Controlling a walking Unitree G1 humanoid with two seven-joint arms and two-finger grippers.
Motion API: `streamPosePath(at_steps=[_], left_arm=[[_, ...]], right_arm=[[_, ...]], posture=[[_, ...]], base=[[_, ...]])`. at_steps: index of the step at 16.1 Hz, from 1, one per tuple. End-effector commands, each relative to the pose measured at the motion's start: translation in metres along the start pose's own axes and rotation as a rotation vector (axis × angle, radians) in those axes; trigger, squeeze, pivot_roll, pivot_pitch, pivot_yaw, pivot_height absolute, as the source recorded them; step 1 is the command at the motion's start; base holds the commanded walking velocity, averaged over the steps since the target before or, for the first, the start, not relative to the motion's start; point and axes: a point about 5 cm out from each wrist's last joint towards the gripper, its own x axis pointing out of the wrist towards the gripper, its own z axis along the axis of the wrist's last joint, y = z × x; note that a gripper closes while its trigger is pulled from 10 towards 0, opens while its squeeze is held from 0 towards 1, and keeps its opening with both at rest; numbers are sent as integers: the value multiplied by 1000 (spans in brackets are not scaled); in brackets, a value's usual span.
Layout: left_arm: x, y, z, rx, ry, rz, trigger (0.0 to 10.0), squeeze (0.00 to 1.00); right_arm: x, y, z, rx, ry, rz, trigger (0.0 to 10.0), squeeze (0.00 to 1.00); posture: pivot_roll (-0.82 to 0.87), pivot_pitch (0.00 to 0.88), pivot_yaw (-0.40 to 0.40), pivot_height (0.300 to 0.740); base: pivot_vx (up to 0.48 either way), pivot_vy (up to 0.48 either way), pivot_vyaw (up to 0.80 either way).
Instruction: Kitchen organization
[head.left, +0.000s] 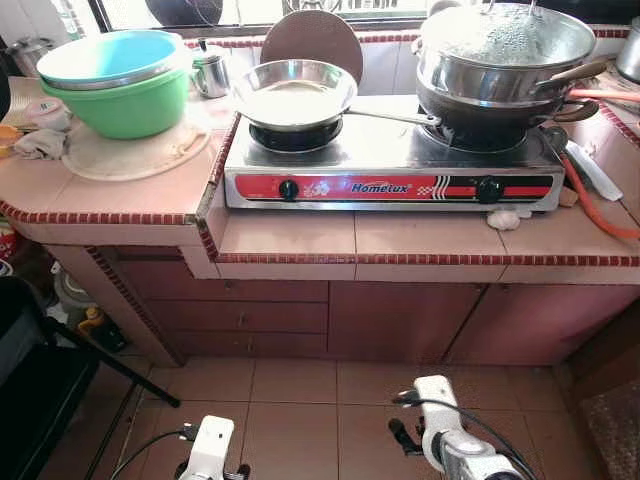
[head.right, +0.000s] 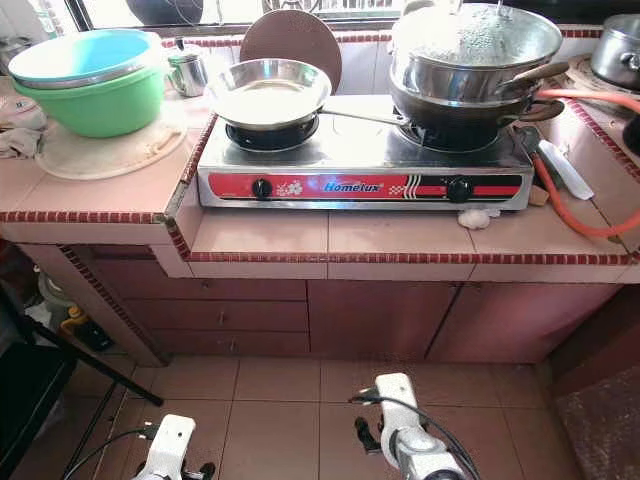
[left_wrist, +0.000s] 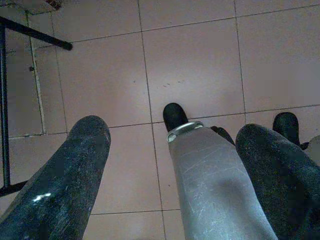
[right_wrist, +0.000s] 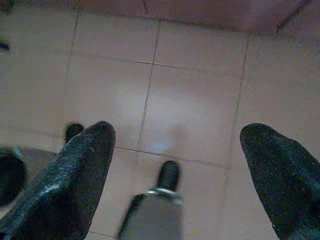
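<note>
A two-burner steel Homelux stove (head.left: 390, 178) sits on the tiled counter (head.left: 420, 240). On its left burner rests an empty steel frying pan (head.left: 292, 95). A dark wok with a lidded steel pot (head.left: 505, 55) stacked on it stands on the right burner. Stacked blue and green plastic bowls (head.left: 115, 80) rest on a round white board at the counter's left. Both arms hang low over the floor tiles. My left gripper (left_wrist: 170, 145) is open, with nothing between its fingers. My right gripper (right_wrist: 177, 145) is open too, pointing down at the floor.
A small steel mug (head.left: 210, 72) and a round brown board (head.left: 312, 40) stand behind the pan. An orange gas hose (head.left: 600, 210) runs along the counter's right. Cabinet doors (head.left: 400, 320) lie below the counter. A black chair (head.left: 40, 380) stands at my left.
</note>
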Motion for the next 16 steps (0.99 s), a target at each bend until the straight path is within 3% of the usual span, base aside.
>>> streamPosePath(at_steps=[1, 4, 16], left_arm=[[0, 6, 1, -6, -4, 25, 10000, 0], [-1, 8, 0, -5, 1, 28, 10000, 0], [-2, 10, -6, -28, 16, 38, 10000, 0]], right_arm=[[0, 3, -6, 90, 29, 11, 10000, 0], [-2, -3, -16, 166, 43, -22, 10000, 0], [-4, -3, -27, 98, 83, 13, 10000, 0]], posture=[[-104, 41, 21, 740], [-113, 47, 33, 740], [-119, 52, 34, 740]], base=[[0, 0, 0], [0, 0, 0], [0, 0, 0]])
